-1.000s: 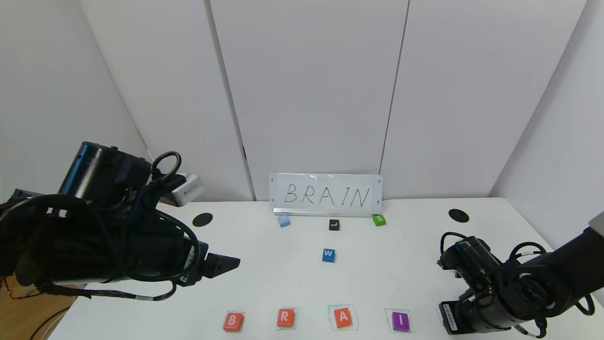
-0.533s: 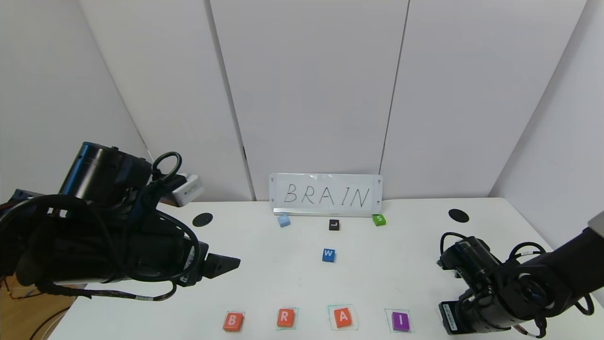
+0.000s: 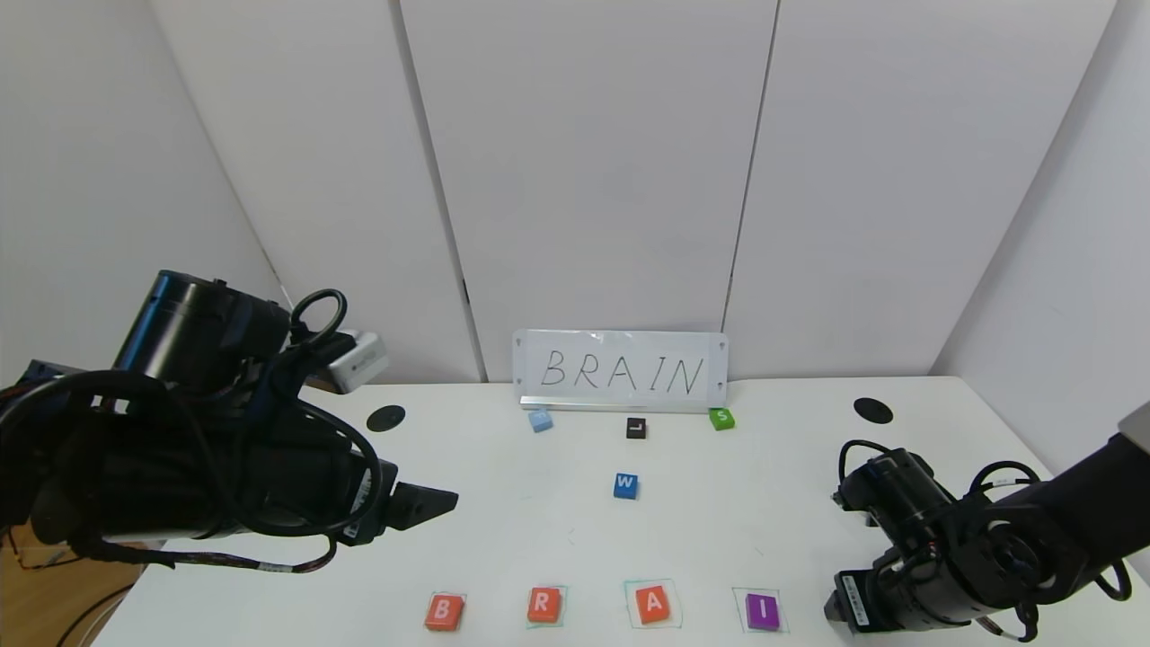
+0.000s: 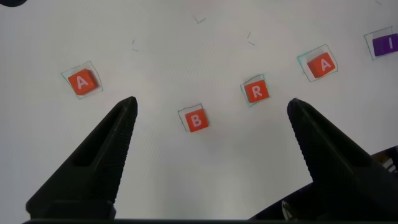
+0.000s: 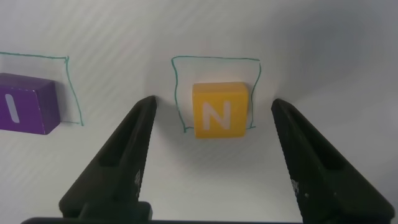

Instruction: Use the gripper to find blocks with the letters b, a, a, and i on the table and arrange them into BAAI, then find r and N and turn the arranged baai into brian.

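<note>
Along the table's [image 3: 791,467] front edge lie the orange-red B [image 3: 444,611], the R [image 3: 544,605], an A [image 3: 653,604] and the purple I [image 3: 763,611], each in a green-drawn square. The yellow N [image 5: 219,109] lies in its own square just past the I [image 5: 25,104]. My right gripper [image 5: 213,104] stands open, one finger on each side of the N and not touching it. My left gripper [image 4: 211,101] hovers open and empty above the B [image 4: 196,120]. A second A [image 4: 83,82] lies off to the B's other side.
A white sign reading BRAIN [image 3: 620,371] stands at the back. In front of it are a light blue block [image 3: 540,420], a black L block [image 3: 636,428], a green S block [image 3: 721,418] and a blue W block [image 3: 626,485]. Black discs [image 3: 385,417] [image 3: 873,411] sit at both sides.
My right gripper has opened wider at the table's front right corner. The left arm and the blocks in the row have not moved.
</note>
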Controlling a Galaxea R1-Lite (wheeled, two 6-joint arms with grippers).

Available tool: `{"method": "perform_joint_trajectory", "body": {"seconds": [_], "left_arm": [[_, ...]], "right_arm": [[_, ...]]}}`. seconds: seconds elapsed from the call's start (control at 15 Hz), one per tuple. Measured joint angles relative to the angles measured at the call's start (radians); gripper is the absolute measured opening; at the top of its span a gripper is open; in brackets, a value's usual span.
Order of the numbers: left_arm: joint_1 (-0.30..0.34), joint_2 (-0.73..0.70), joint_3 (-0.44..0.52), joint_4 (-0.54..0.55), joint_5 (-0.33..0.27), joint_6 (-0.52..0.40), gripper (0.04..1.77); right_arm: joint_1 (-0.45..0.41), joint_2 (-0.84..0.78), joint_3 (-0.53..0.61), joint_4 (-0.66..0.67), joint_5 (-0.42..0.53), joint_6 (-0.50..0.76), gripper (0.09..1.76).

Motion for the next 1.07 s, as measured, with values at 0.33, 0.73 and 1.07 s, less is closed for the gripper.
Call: {"method": "perform_joint_trajectory", "body": {"seconds": [0.33,0.73,1.07], "left_arm": [[0.0,0.0,0.001,0.0,0.0,-0.001,1.72],[0.0,0.0,0.0,0.0,0.0,-0.001,1.72],[0.0,-0.001,0.001,0.001,0.0,0.0,1.72]], "right_arm": [[0.0,0.001,0.004,-0.021,0.002,0.001,1.5],[-0.006,0.0,0.005,-0.021,0.008,0.0,1.6],[-0.006,-0.005,0.003,-0.019,0.007,0.0,1.64]]}}
